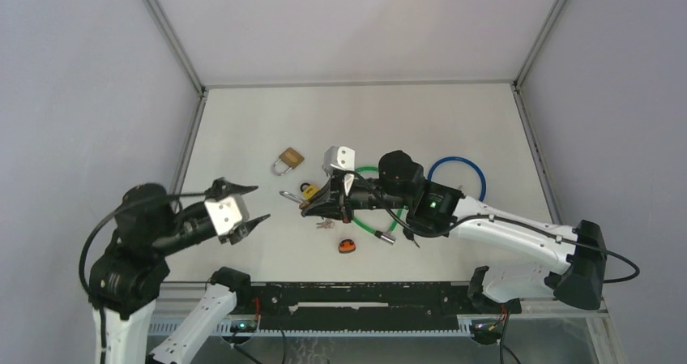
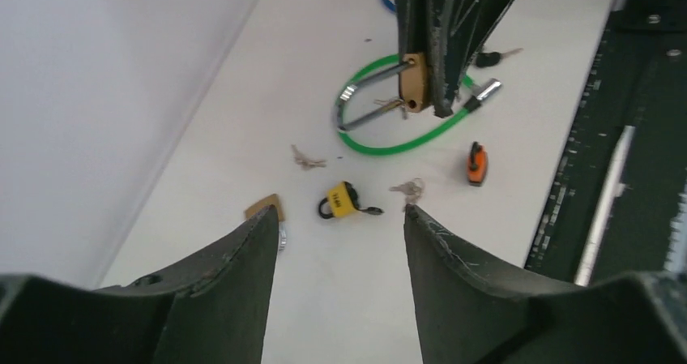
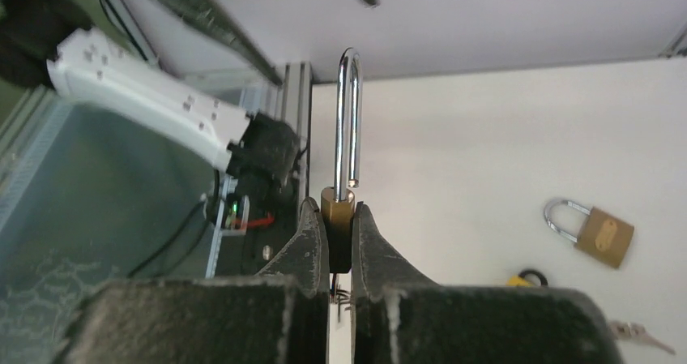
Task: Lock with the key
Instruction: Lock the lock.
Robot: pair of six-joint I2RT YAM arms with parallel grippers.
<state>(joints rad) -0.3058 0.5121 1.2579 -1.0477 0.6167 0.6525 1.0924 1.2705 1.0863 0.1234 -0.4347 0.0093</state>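
Two right fingers (image 3: pixel 312 246) around padlock (image 3: pixel 337 208)

The padlock (image 3: pixel 337 203) sits in the right tool (image 3: pixel 337 218); the left tool (image 1: pixel 261 203) lies apart, leftward.

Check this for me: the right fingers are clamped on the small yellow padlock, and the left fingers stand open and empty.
Not quite. The right fingers are clamped on the brass long-shackle padlock, as the right wrist view shows. The small yellow padlock lies on the table. The left fingers do stand open and empty.
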